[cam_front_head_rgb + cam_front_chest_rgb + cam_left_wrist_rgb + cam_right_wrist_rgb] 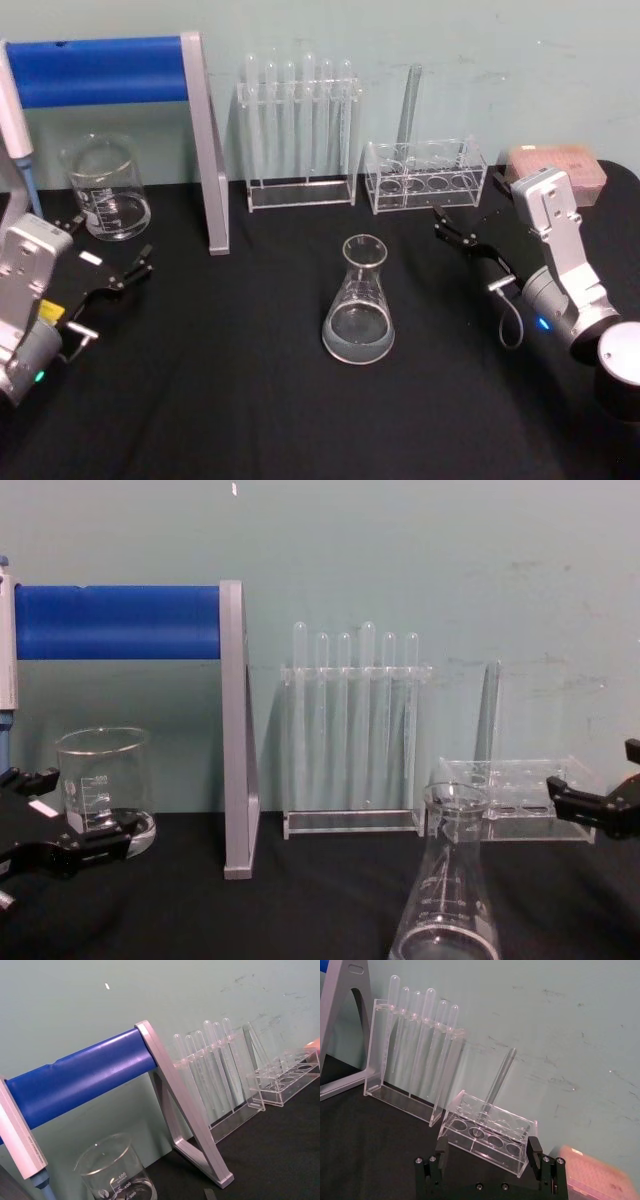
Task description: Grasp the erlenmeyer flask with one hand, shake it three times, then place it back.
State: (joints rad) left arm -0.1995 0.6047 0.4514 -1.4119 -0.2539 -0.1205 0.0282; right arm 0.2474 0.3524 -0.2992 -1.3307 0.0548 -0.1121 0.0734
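The erlenmeyer flask [359,303] stands upright on the black table [250,400], near its middle, with no gripper touching it. A thin cloudy layer seems to sit at its base, though whether that is liquid or glare is hard to make out. In the chest view the flask [447,890] is cut off by the lower edge.

The right gripper [452,229] hovers right of the flask and well apart from it, jaws spread wide and holding nothing; the right wrist view shows its fingers [442,1148] open with the low rack [490,1132] beyond them. That low rack [426,175] holds 1 glass tube [408,115], leaning. Left of it, the tall rack [298,135] carries 6 test tubes [305,95].

The left gripper [108,255] sits at the table's left, jaws apart and empty, just in front of the beaker [105,187], which looks empty. Behind it stands a grey frame with a blue bar [100,70], cut off at the left edge.
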